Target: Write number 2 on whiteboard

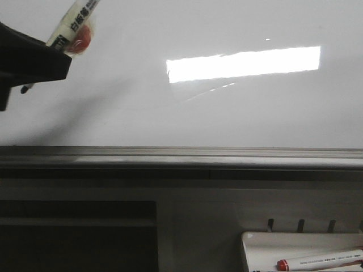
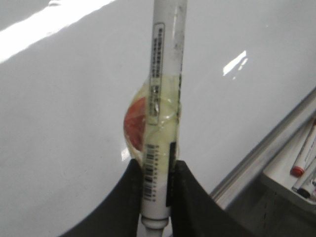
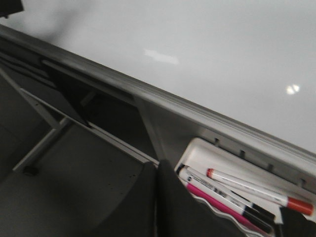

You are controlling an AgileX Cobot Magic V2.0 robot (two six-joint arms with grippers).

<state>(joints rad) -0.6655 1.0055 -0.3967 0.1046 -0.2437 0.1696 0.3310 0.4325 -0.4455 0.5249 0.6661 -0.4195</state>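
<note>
The whiteboard (image 1: 227,119) is glossy white with a bright rectangular reflection and a grey rail (image 1: 181,156) along its lower edge. No drawn line or number 2 shows on it in any view. My left gripper (image 1: 57,54) is at the board's upper left, shut on a white marker (image 1: 72,21) wrapped in yellowish tape over a red patch. In the left wrist view the marker (image 2: 165,74) stands upright between the black fingers (image 2: 190,197), close over the board (image 2: 64,123). My right gripper (image 3: 157,170) is shut and empty, below the rail.
A small white tray (image 1: 266,243) hangs under the rail at the lower right, holding a red-capped marker (image 1: 320,260). In the right wrist view the tray (image 3: 197,148) holds several markers, one of them pink (image 3: 222,202), right beside my right fingers. A dark frame opening (image 1: 74,238) is at the lower left.
</note>
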